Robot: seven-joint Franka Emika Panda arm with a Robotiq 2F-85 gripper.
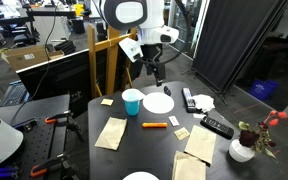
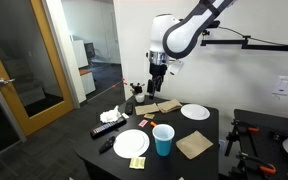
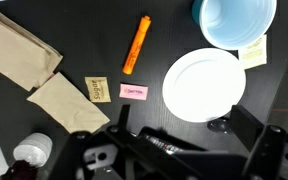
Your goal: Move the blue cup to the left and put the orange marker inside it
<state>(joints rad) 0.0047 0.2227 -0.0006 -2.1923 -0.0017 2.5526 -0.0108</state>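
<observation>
The blue cup [image 1: 132, 101] stands upright on the black table next to a white plate [image 1: 158, 103]. It also shows in an exterior view [image 2: 163, 139] and at the top right of the wrist view [image 3: 234, 20], and it is empty. The orange marker [image 1: 154, 125] lies flat on the table, apart from the cup; the wrist view [image 3: 136, 43] shows it left of the cup. My gripper [image 1: 154, 70] hangs well above the table's far side, also in an exterior view [image 2: 156, 85]. Its fingers [image 3: 184, 118] are spread open and hold nothing.
Brown napkins [image 1: 111, 133] [image 1: 200, 143] and small sugar and sweetener packets [image 3: 132, 91] lie on the table. Two black remotes [image 1: 188, 99] [image 1: 216, 127] lie beyond the plate. A white vase with flowers [image 1: 242, 150] stands at a corner. A second white plate [image 2: 194, 112] lies near another table edge.
</observation>
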